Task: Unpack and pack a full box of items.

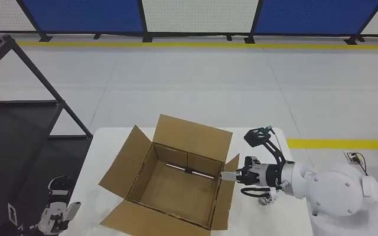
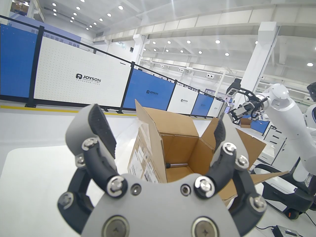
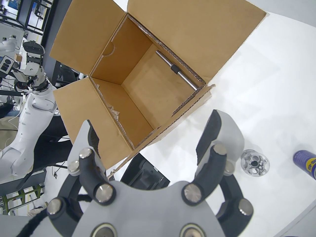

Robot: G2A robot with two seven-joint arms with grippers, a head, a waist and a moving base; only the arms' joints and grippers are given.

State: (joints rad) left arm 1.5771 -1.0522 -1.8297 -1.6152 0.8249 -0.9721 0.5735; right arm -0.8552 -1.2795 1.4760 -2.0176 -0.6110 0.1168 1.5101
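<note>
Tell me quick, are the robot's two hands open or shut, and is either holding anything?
Left gripper: open, holding nothing.
Right gripper: open, holding nothing, close to the cardboard box.

White table (image 1: 109,146), blue-and-white partition panels (image 1: 201,15), yellow floor line (image 1: 177,43), perhaps a black rack (image 1: 29,147)

Top view: high, looking down on table (image 1: 112,147) and box (image 1: 195,137). Left wrist view: low beside the box, tilted upward. Right wrist view: close above, looking in. All share the box.
</note>
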